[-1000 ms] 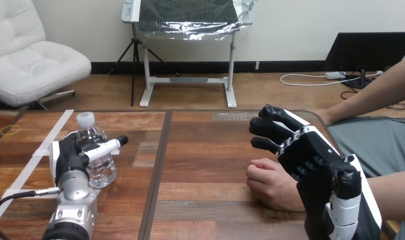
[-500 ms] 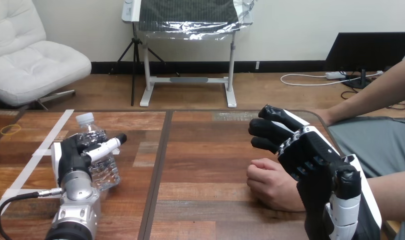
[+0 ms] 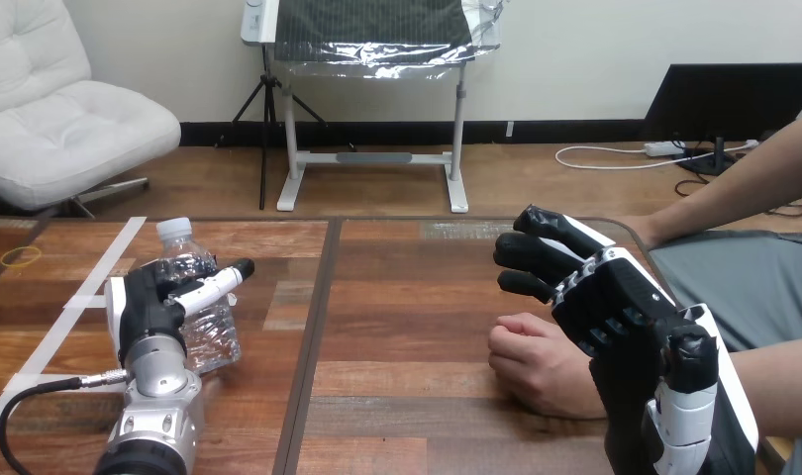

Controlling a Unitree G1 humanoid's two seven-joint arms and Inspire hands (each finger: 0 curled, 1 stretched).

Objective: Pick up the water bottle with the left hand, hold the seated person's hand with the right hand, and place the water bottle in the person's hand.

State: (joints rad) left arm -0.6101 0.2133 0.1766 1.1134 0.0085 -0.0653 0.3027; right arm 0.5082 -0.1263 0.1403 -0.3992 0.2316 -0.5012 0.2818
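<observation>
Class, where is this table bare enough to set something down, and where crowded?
Free: the wooden table between the clear plastic water bottle and the person's hand. Crowded: left side, left robot hand gripping the bottle; right side, right robot hand beside the person's hand.

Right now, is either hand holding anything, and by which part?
The left hand grips the clear plastic water bottle round its body. The right hand, open, is beside the person's fist, holding nothing.

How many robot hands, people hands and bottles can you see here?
Robot hands: 2, the left hand and the right hand
Person's hand: 1
Water bottle: 1
Total: 4
</observation>
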